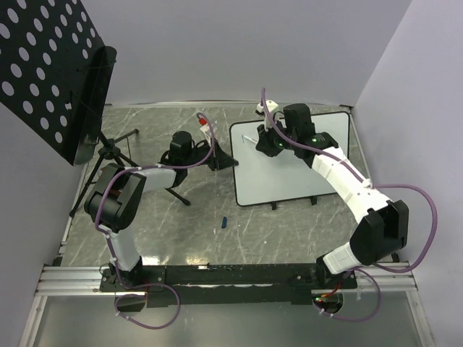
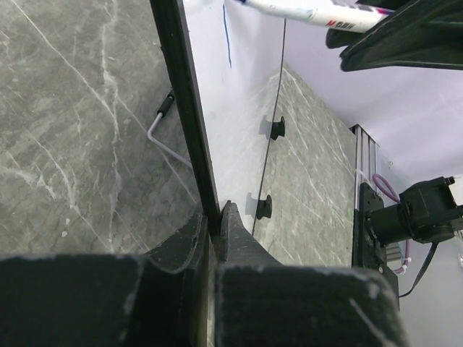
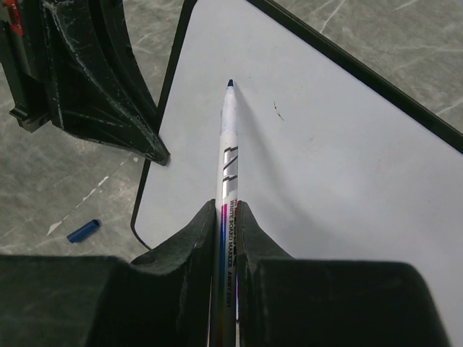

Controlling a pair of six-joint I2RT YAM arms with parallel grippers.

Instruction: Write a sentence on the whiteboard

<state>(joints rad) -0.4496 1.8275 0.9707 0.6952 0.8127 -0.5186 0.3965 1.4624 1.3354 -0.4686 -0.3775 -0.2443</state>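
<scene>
From above, my right arm (image 1: 340,177) covers the upper middle of the whiteboard (image 1: 289,184) and hides what is under it, and the blue piece (image 1: 224,222) near it is too small to name. In my right wrist view the marker (image 3: 228,166) is cut off by the bottom edge; in my left wrist view the board stands almost edge-on, so the blue stroke (image 2: 227,36) cannot be read.
</scene>
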